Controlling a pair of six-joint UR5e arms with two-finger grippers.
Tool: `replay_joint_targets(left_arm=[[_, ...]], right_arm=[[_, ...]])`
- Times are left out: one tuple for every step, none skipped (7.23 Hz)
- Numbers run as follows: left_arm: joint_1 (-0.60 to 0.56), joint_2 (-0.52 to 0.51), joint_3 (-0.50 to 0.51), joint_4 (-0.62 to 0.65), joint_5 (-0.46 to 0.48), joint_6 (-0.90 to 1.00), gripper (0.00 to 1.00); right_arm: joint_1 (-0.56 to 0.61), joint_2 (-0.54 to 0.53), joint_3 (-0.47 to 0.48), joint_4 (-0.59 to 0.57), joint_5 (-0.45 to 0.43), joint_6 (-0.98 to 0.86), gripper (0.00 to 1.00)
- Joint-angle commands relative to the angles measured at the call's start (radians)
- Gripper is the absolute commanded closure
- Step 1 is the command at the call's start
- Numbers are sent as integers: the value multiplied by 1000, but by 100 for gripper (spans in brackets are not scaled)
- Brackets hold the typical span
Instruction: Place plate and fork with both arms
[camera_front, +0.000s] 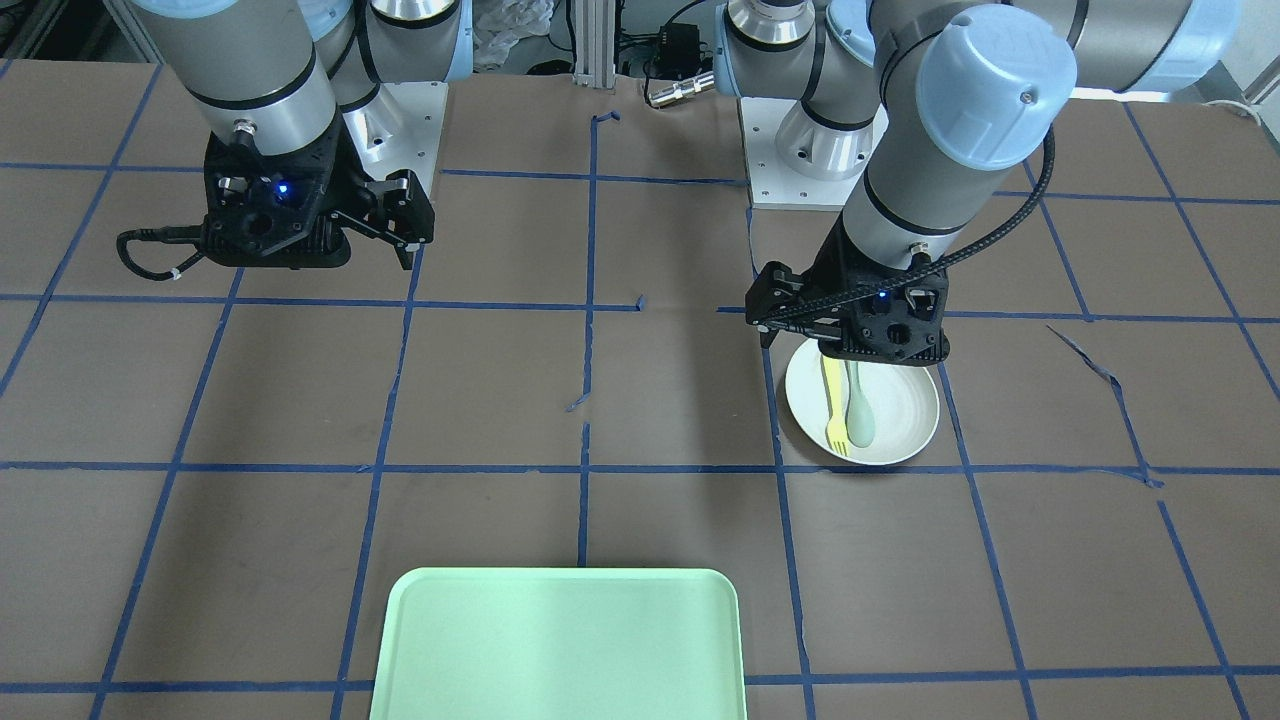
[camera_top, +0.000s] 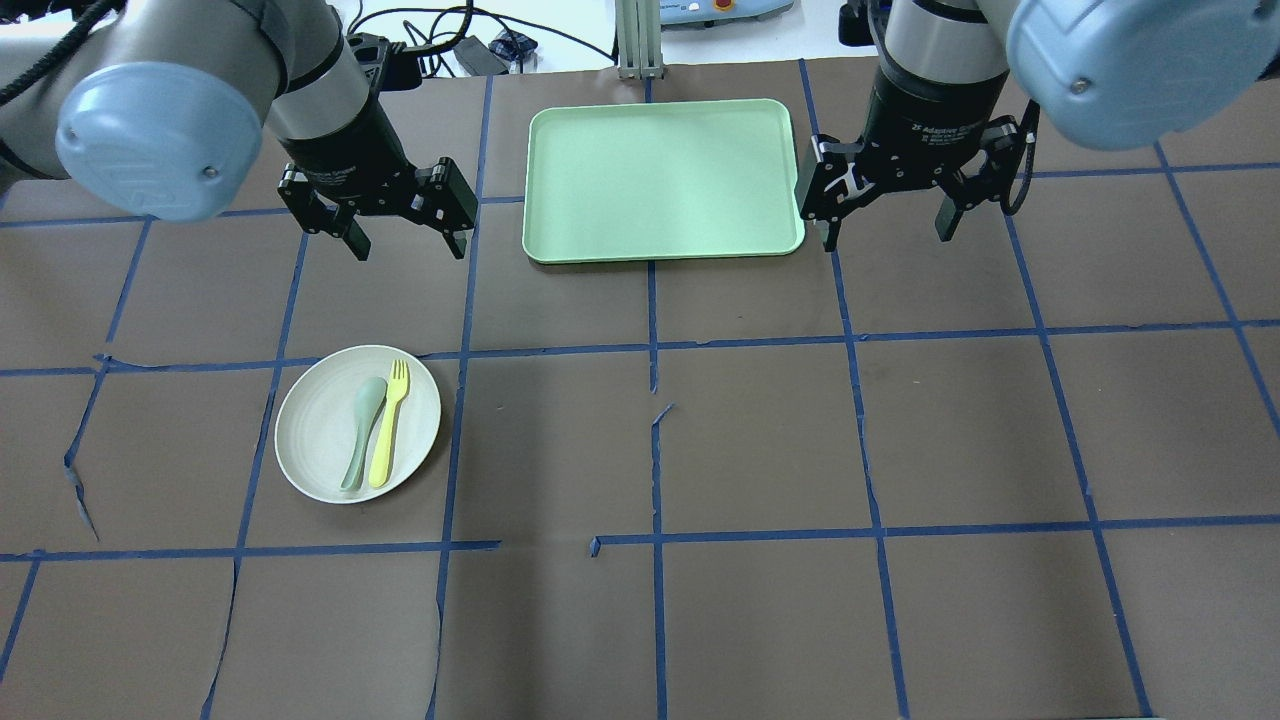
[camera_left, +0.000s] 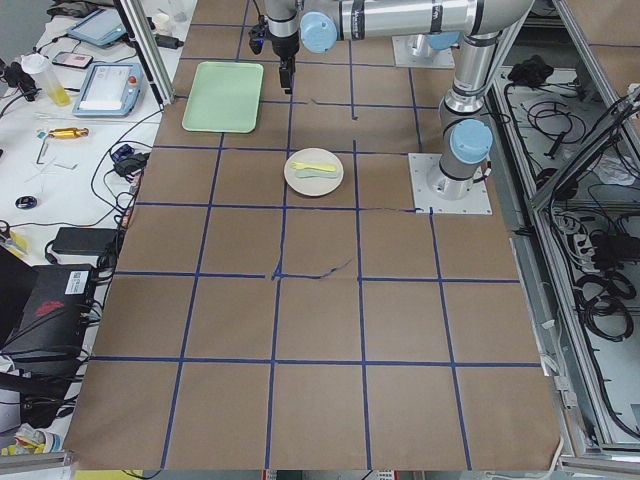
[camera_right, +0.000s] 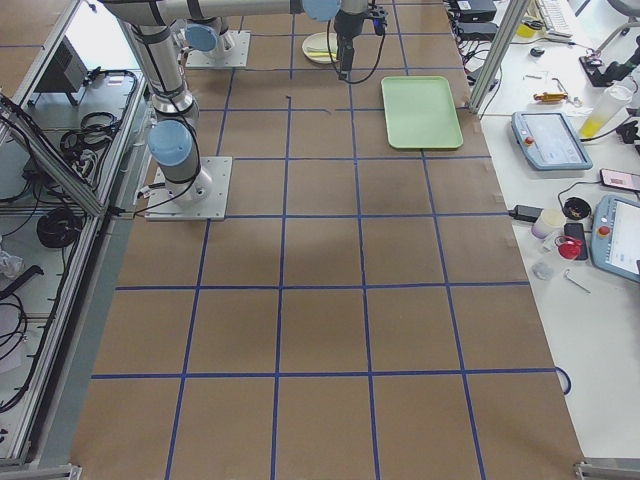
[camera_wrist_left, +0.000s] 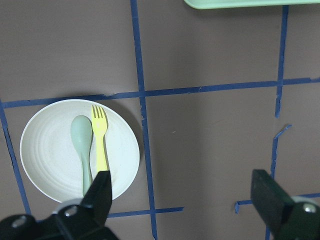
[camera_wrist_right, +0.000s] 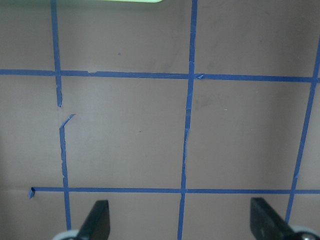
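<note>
Your work surface is a brown table (camera_top: 760, 440) gridded with blue tape. Nearest you, on the robot's left half, sits one round off-white plate (camera_top: 310, 445) with faint ridges, holding one slim yellow fork (camera_top: 388, 425) beside one grey-green spoon (camera_top: 362, 430). Farther on, one mint-green tray (camera_top: 660, 180) lies between the left gripper (camera_top: 407, 245) and the right gripper (camera_top: 888, 237). Both hover empty, with fingers spread. Cables (camera_top: 430, 30) lie beyond the table.

Brown table (camera_top: 900, 620) gridded with blue tape (camera_top: 848, 340), off-white plate (camera_top: 312, 432), mint-green tray (camera_top: 663, 180) well apart
</note>
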Motion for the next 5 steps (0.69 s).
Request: replay_joint_targets(left_arm=[[9,-4,-7,9,3,9,0],[9,1,-4,9,11,9,0],[16,28,2,-4,18,9,0],[18,34,10,-33,43,9,0],[24,31,6,-32,47,12,0]], right_arm=[[-4,8,8,1,-11,-1,0],[-4,8,5,1,1,-3,0],[-4,11,19,-2,1,-4,0],[-4,25,20,3,5,-13,0],[-4,26,20,3,5,-15,0]])
